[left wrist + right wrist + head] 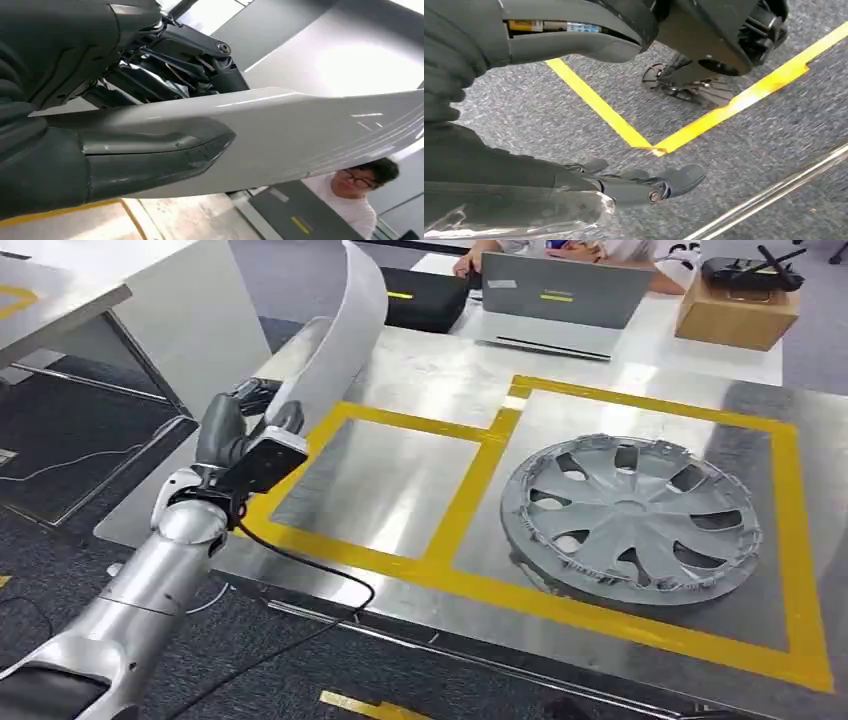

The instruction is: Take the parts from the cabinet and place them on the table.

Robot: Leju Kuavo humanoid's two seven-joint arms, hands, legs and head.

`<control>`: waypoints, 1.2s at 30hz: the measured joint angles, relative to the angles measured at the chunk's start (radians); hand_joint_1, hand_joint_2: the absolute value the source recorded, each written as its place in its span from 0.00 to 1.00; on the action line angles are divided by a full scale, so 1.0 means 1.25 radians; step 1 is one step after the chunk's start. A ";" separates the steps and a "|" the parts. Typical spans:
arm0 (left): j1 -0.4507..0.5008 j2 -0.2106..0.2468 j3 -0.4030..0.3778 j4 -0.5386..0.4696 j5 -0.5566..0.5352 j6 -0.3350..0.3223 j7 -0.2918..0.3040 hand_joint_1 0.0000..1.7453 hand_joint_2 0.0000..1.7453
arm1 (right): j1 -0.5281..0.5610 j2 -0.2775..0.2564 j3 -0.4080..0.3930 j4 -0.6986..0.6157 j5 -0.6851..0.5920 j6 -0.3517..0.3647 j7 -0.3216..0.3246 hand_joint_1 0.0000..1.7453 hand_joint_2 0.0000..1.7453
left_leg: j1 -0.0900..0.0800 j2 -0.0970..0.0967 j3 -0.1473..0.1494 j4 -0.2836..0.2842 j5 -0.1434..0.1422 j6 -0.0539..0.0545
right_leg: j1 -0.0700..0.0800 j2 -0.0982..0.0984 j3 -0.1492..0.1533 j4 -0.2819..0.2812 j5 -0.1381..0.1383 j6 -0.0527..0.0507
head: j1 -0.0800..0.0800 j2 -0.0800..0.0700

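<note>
In the head view, the left hand (240, 430) is gripping a long curved white panel (335, 335) by its lower end, holding it upright over the near-left corner of the tabletop (420, 370). To the right of that hand, well apart, a grey wheel cover (632, 515) is lying flat inside a yellow-taped square.

In the left wrist view, the thumb (150, 150) is pressing across the panel's face.

In the right wrist view, the right hand (644, 185) is hanging over carpet, fingers apart, holding nothing.

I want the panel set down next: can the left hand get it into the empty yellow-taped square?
Probably yes. The left hand holds the white panel just beside the empty taped square, with nothing between; the hubcap fills the neighbouring square.
</note>
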 joint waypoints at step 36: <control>-0.001 -0.002 0.000 -0.002 0.016 0.009 0.002 1.00 1.00 | 0.001 -0.001 0.012 0.000 -0.011 -0.020 0.003 0.00 1.00 | 0.003 0.009 0.010 -0.009 0.003 0.025 | -0.002 -0.027 -0.064 0.133 -0.074 0.019 | 0.010 0.000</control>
